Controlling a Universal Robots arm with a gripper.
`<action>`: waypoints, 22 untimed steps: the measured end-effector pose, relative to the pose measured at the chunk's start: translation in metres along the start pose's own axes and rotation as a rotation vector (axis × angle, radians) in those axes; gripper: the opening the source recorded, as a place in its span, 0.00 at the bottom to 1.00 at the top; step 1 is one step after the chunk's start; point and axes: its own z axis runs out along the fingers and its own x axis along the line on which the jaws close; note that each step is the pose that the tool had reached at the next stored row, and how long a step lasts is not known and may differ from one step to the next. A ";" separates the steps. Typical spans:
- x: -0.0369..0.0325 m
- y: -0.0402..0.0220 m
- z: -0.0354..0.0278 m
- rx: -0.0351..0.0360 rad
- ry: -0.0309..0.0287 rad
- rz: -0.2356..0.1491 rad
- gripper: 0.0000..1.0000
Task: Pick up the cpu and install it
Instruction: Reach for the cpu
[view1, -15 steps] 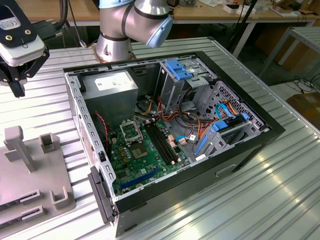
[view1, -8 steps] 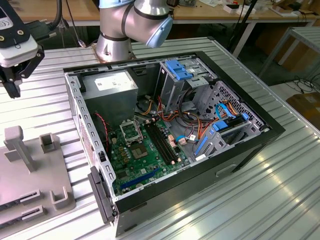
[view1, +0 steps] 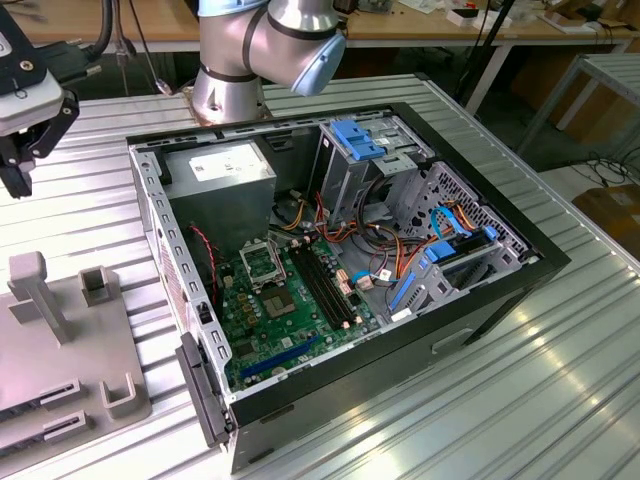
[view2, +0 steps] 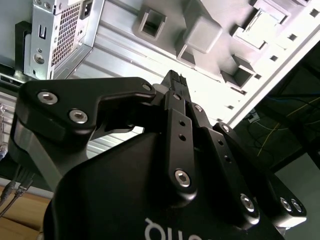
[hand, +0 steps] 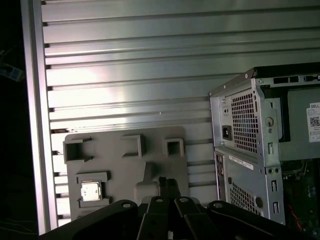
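Exterior view: gripper (view1: 20, 170) hanging over tabletop (view1: 520, 400), beside open case (view1: 150, 215); dark-centred socket (view1: 262, 262) inside the case.
Second wrist view: fingers (view2: 176, 125) clenched together, grasping nothing.
First wrist view: cpu (hand: 90, 191) lying in a pocket of grey tray (hand: 125, 165), apart from the gripper.

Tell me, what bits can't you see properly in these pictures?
The cpu, first wrist view: too small to make out its markings.
The socket, exterior view: too small to tell whether its frame is latched.
The grey tray, exterior view: cut off by the left and bottom edges.
Part of the tray, first wrist view: hidden behind the gripper.
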 end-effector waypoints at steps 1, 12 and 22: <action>0.0006 0.0000 0.0000 0.0000 -0.0001 0.000 0.11; 0.0089 -0.0007 -0.0001 0.0000 0.0000 0.000 0.11; 0.0164 -0.0012 -0.0002 0.0000 0.0000 0.000 0.11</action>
